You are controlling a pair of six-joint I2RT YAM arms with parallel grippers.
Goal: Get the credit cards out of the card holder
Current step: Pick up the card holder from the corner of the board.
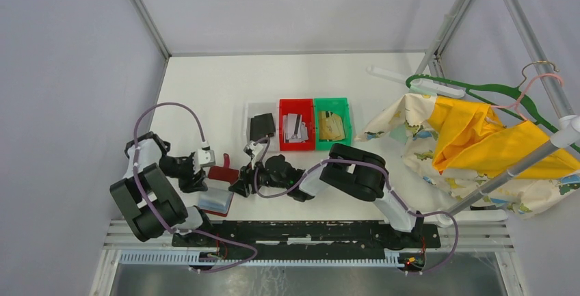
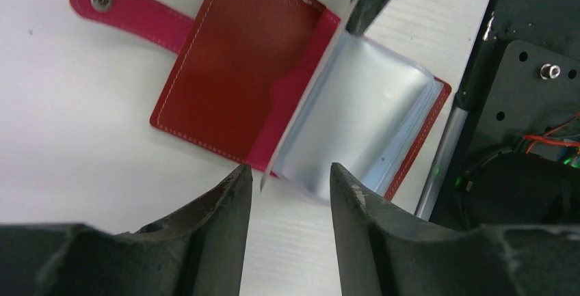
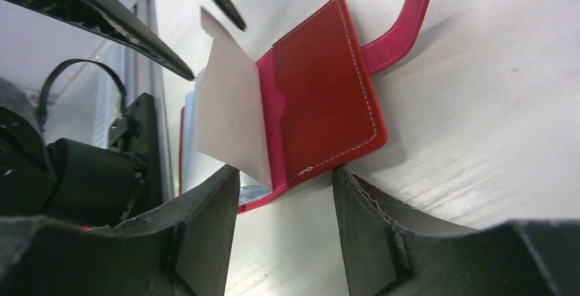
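- The card holder [image 2: 232, 77] lies open on the tabletop [image 1: 205, 91] between the two arms; its red cover is flat, its snap strap [image 2: 130, 9] stretched away
- Its blue-grey pocket leaves [image 2: 356, 118] bulge up beside the cover; one pale leaf [image 3: 229, 111] stands upright at the fold
- Left claw [image 2: 291, 173]: fingers apart, the upright leaf's edge at the gap, not pinched
- Right claw [image 3: 286, 173]: fingers apart, low at the holder's near edge, gripping nothing
- A gold-tan credit card [image 1: 332, 126] lies in the green bin [image 1: 332, 101]; pale cards [image 1: 295, 126] lie in the red bin [image 1: 296, 102], apart from the holder
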